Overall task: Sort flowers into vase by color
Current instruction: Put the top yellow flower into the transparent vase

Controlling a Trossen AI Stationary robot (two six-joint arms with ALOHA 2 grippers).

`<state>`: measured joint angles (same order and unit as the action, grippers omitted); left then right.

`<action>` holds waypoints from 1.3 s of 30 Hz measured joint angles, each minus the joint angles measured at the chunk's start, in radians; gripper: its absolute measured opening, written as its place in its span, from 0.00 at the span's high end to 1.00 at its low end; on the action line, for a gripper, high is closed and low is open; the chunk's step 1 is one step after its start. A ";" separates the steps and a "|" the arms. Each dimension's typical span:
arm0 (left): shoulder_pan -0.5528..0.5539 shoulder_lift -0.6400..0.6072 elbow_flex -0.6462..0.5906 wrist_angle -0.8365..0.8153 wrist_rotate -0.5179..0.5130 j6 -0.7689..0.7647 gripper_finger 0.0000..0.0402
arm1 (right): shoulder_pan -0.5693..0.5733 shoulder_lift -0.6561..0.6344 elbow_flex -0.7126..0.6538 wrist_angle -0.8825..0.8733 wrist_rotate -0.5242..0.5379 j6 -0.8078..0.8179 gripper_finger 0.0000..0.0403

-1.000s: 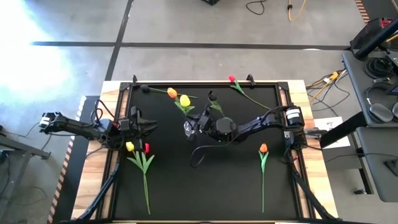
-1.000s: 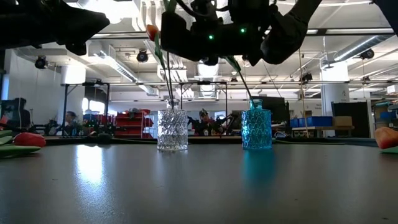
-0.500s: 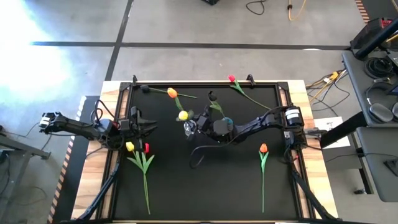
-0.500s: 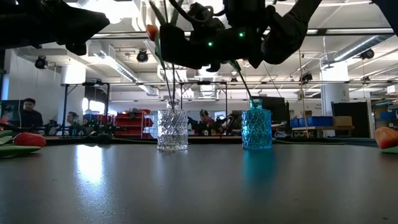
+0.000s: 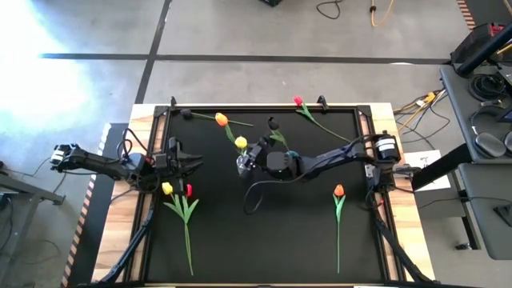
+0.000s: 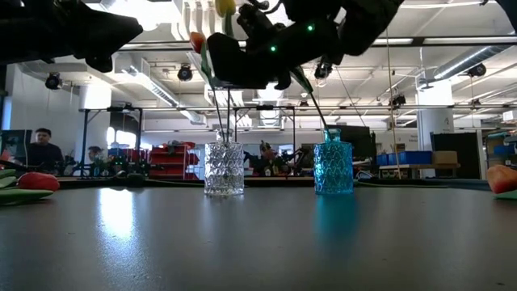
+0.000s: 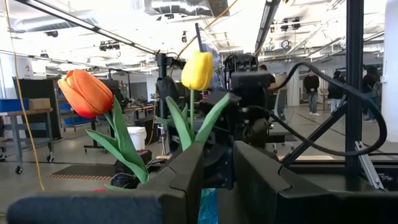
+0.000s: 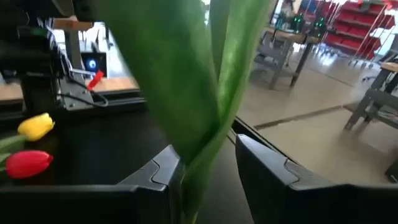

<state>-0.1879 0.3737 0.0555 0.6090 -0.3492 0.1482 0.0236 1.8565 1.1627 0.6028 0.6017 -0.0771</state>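
Note:
A clear vase (image 6: 224, 168) holds an orange tulip (image 7: 86, 93) and a yellow tulip (image 7: 198, 70), stems down inside it. A blue vase (image 6: 333, 167) beside it holds one green stem (image 6: 315, 105). My right gripper (image 5: 254, 156) slants down above the clear vase, open, with the yellow tulip's leaf (image 8: 199, 93) between its fingers. My left gripper (image 5: 190, 160) waits open at the table's left. More flowers lie flat on the table: a yellow one (image 5: 166, 188) and a red one (image 5: 188, 190) near left, an orange one (image 5: 339, 190) near right, a red one (image 5: 298, 102) far. My right gripper stands open around the yellow tulip's green leaf (image 8: 186, 168), which runs close along one finger (image 8: 155, 174). Whether leaf and finger touch, I cannot tell. A gap shows between the leaf and the other finger (image 8: 264, 168).
The table (image 5: 264, 240) is a black mat in a wooden frame, with bare mat at its near middle. Cables trail from my right arm (image 5: 252, 200). People and shelves show in the room beyond the far edge.
My right gripper has tipped down from about level to slanting down above the clear vase. The yellow tulip's head has swung from the far side toward the vase, and the flower now stands more upright in it, its head now showing at the top of the low view.

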 joint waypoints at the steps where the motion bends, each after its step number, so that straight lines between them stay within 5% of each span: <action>1: 0.000 0.000 0.000 0.000 0.000 0.000 0.81 | 0.002 -0.004 0.009 -0.026 0.000 0.001 0.67; 13: 0.000 0.016 0.000 -0.005 -0.006 0.000 0.81 | 0.011 -0.070 0.182 -0.538 -0.062 0.041 0.47; 19: 0.000 0.018 0.000 -0.003 -0.009 0.000 0.81 | 0.013 -0.071 0.236 -0.621 -0.114 0.014 0.41; 39: 0.000 0.024 0.000 -0.007 -0.010 0.011 0.81 | 0.030 -0.127 0.299 -0.883 -0.158 0.027 0.44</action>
<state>-0.1882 0.3981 0.0555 0.6018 -0.3595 0.1596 0.0534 1.7295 1.4612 -0.2798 0.4436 -0.0497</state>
